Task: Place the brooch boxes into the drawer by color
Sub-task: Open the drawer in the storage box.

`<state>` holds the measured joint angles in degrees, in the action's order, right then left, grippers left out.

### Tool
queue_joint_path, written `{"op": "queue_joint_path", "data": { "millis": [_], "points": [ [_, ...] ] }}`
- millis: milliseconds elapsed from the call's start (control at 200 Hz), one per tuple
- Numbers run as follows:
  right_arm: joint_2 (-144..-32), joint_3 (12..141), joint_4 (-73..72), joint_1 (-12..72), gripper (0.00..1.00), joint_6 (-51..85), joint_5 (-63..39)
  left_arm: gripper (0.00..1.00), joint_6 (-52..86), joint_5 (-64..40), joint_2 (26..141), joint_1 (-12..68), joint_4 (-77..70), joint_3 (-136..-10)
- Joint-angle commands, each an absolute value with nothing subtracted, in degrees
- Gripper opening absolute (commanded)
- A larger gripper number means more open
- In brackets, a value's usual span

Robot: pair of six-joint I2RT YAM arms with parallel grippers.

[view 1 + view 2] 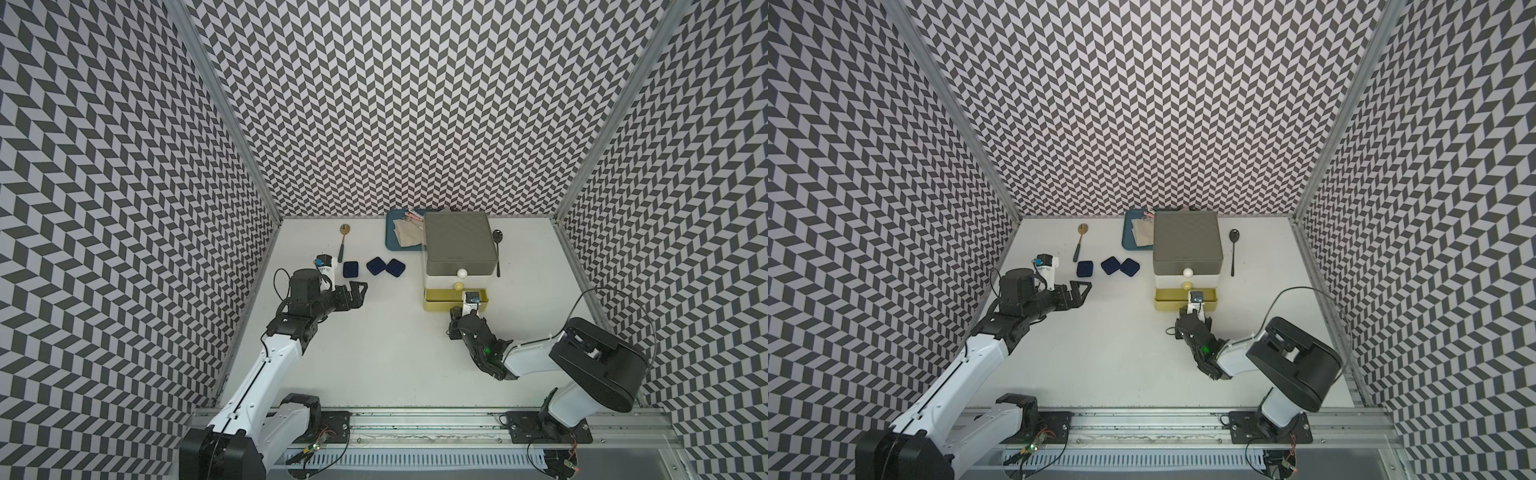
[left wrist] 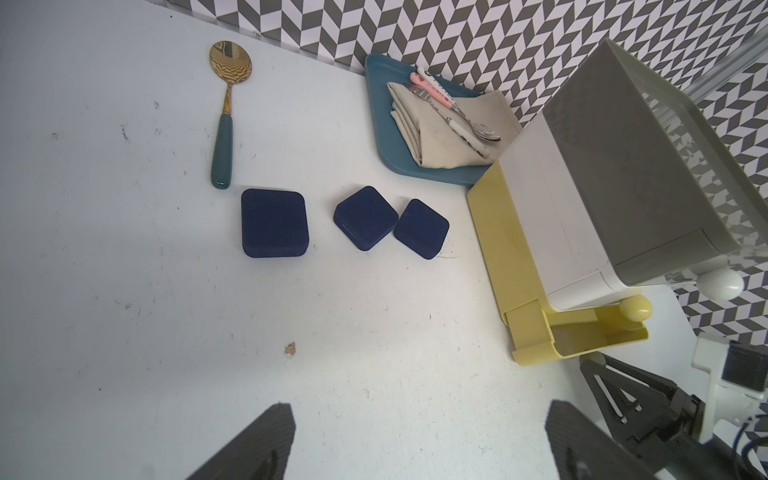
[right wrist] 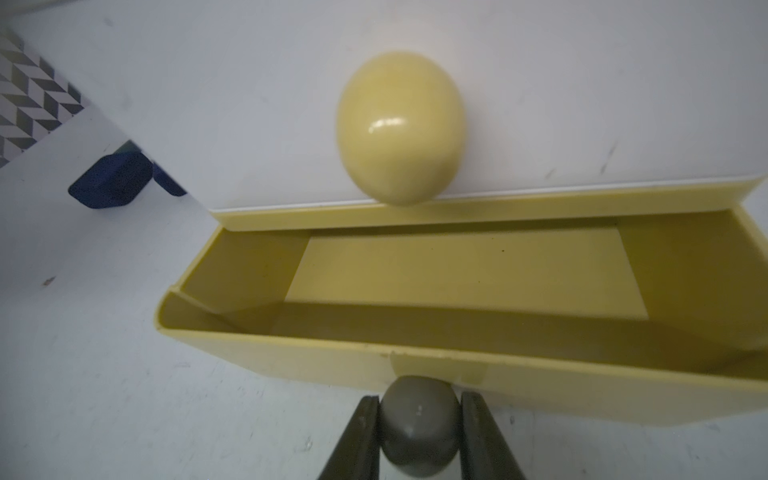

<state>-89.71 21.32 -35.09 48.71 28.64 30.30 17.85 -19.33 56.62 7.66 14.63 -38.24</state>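
Overhead, wrist camera (image 1: 471,298) hides right end effector (image 3: 419,400) clamping grey knob (image 3: 417,430).

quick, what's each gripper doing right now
left gripper: open, holding nothing.
right gripper: closed on the grey knob of the yellow bottom drawer.

Left arm (image 1: 266,374) was stretched forward with the wrist bent inward, so the left hand (image 1: 358,296) pointed sideways. Its jaws were spread wide with nothing between the fingers (image 2: 257,440). Right arm (image 1: 532,357) was doubled back at the elbow, forearm reaching low and forward. The right hand (image 3: 419,405) was pinched onto a small grey ball knob (image 3: 417,432), one finger pressed on each side.
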Motion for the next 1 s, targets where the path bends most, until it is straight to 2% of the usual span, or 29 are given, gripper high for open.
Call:
{"op": "queue_joint_path", "data": {
  "millis": [0, 315, 486, 901, 996],
  "points": [
    [-84.1, 20.3, -29.4, 51.7, 0.23, 33.0, 31.9, 1.0, 17.7, -20.1, 55.8, 7.2, 13.3, -38.2],
    [-71.0, 14.6, -17.9, 55.9, 0.23, 38.4, 31.1, 1.0, 17.9, -21.0, 55.7, 6.4, 12.8, -38.0],
    [-65.6, 14.1, -13.3, 61.0, 0.23, 40.0, 32.3, 1.0, 18.0, -21.1, 56.2, 6.0, 12.7, -38.1],
    [-65.7, 15.3, -8.6, 63.9, 0.26, 42.7, 32.5, 1.0, 18.2, -21.4, 56.5, 4.8, 12.5, -37.9],
    [-65.5, 15.2, -8.5, 64.4, 0.32, 42.8, 32.6, 1.0, 18.2, -21.4, 56.6, 4.8, 12.4, -37.9]
  ]
}}
